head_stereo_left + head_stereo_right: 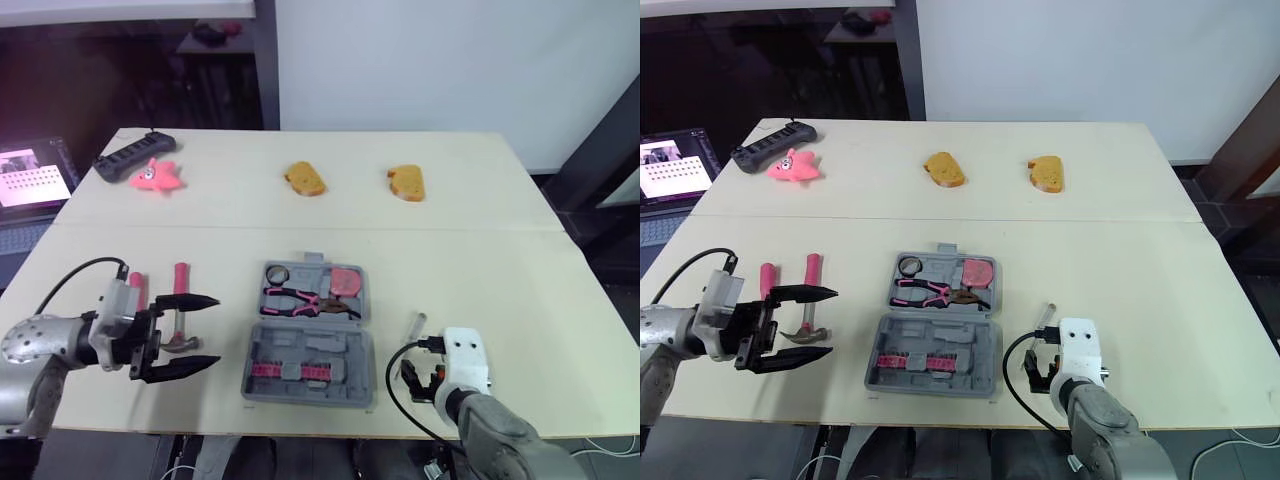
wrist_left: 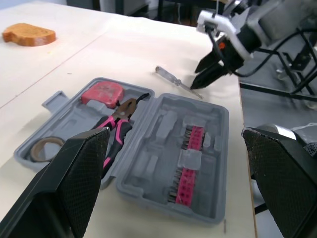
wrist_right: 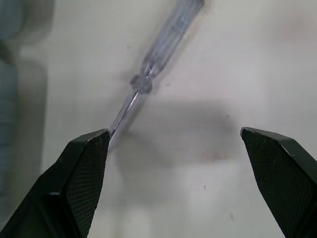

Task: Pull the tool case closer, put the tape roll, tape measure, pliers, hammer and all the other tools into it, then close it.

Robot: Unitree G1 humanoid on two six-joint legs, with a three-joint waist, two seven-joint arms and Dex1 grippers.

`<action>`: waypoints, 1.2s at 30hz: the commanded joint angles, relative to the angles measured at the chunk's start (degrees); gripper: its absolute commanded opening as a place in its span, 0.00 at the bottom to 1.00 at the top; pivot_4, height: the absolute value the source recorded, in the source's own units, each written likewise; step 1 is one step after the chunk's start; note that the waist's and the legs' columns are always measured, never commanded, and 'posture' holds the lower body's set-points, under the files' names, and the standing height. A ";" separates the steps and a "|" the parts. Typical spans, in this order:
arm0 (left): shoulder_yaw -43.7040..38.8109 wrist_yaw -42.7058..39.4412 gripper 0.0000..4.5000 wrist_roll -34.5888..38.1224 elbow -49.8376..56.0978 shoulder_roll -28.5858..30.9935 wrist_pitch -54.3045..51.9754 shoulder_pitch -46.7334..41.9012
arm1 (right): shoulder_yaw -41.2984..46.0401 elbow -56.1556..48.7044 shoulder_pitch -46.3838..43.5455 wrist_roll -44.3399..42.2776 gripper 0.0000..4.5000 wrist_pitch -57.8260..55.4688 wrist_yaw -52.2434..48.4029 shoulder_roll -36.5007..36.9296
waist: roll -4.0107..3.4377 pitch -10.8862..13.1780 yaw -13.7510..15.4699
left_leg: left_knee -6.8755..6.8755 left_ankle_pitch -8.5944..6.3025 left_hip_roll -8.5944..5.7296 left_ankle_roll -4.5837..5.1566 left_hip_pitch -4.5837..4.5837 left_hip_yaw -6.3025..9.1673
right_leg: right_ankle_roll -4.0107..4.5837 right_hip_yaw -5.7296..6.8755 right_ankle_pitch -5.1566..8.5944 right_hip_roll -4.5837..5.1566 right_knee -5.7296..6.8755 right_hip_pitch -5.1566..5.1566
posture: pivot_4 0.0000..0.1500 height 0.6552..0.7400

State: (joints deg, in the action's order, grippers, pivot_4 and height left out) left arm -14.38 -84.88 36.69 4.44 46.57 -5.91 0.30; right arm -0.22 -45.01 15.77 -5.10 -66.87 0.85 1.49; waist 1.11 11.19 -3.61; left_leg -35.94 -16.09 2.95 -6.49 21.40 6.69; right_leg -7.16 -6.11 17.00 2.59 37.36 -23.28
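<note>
Screwdriver pickup, I reckon: right gripper (image 3: 173, 141) spread wide over the clear-handled steel screwdriver (image 3: 157, 58), needs lowering and closing; left gripper (image 1: 216, 331) open too.

Tool case (image 1: 350, 350) on table (image 1: 500, 200), hammer (image 1: 180, 280) left of it, screwdriver (image 1: 415, 325) right, pliers (image 1: 300, 300) inside.

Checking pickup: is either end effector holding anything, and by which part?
Nothing is held: left end effector open beside pink-handled hammer, right end effector open over clear-handled screwdriver.
</note>
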 commanded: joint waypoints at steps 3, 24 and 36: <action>-0.40 -0.61 1.00 -0.14 -0.18 0.78 0.07 -0.92 | -1.37 6.98 2.21 -0.11 0.99 13.22 -0.94 -1.09 | 0.14 -0.08 -0.52 | -0.04 0.00 0.00 0.00 0.00 -0.01 | -0.01 -0.01 0.00 0.02 -0.02 0.03 | 1.00 1.00; -0.64 0.03 1.00 -0.19 0.16 1.11 -0.47 -0.54 | -0.26 12.38 4.53 -0.05 0.06 12.39 -1.38 0.90 | 0.69 -0.45 -0.10 | -0.04 0.00 0.00 0.00 -0.03 0.02 | 0.01 0.00 0.01 0.01 -0.02 0.11 | 1.00 1.00; -0.77 0.94 1.00 -0.52 0.15 0.46 -0.77 -0.82 | -3.42 8.67 -0.06 2.18 0.01 21.14 -11.84 17.48 | 0.67 -0.44 -0.18 | -0.09 0.00 -0.01 0.00 -0.02 0.01 | 0.01 -0.01 0.01 0.02 -0.03 0.11 | 1.00 1.00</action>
State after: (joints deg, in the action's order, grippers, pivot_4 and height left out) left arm -14.30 -84.19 35.68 4.00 46.94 -6.95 -0.26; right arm -3.29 -34.45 16.39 -3.18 -47.23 -8.09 16.61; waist 1.78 10.75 -3.79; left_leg -36.02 -16.09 2.94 -6.49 21.40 6.70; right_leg -7.15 -6.11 17.01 2.61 37.33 -23.17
